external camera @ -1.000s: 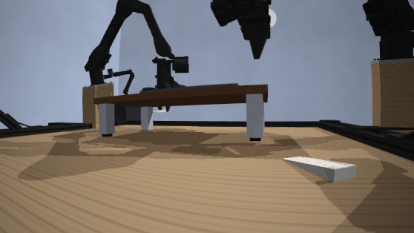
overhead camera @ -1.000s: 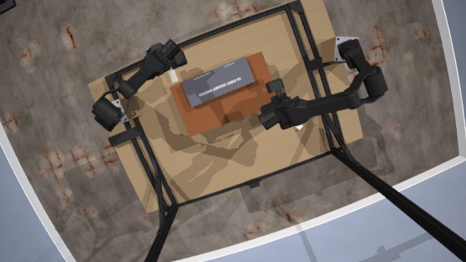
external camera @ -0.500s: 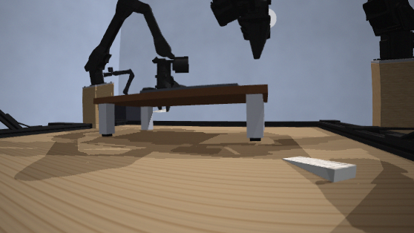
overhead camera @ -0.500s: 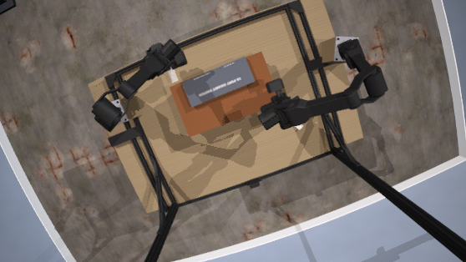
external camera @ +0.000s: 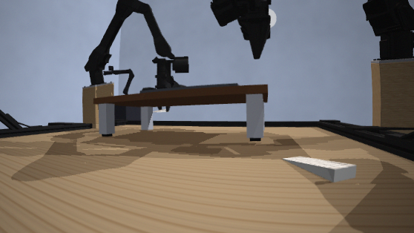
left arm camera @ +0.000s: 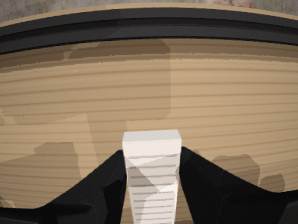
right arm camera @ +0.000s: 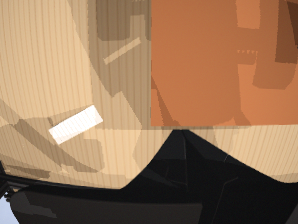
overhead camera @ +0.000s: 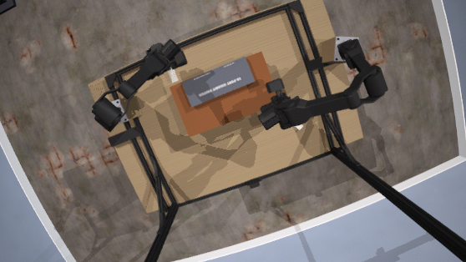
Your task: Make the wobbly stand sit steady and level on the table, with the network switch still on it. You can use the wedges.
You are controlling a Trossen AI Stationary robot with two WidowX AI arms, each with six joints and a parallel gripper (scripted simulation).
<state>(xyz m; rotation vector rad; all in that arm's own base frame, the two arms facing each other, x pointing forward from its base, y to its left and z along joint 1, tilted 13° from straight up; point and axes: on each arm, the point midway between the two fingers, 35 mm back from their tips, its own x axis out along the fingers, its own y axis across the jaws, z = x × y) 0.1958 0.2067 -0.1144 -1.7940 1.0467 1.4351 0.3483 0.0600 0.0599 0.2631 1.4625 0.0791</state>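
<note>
One wedge [overhead camera: 173, 75] [external camera: 159, 110] [left arm camera: 151, 172] pinched by the left gripper [overhead camera: 170, 68] [external camera: 163, 108] [left arm camera: 151, 155] near one long edge of the bench [overhead camera: 259, 168] [external camera: 167, 185] [left arm camera: 225, 90] [right arm camera: 40, 50], right gripper [overhead camera: 285, 118] [external camera: 257, 58] [right arm camera: 181, 131] pressed together, network switch [overhead camera: 219, 81] [external camera: 208, 86] on the orange-topped stand [overhead camera: 209, 123] [external camera: 185, 98] [right arm camera: 195, 65] between the long edges.

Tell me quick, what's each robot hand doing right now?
Left end effector: closed on a wedge.
Right end effector: closed, holding nothing; the other wedge lies on the table.
</note>
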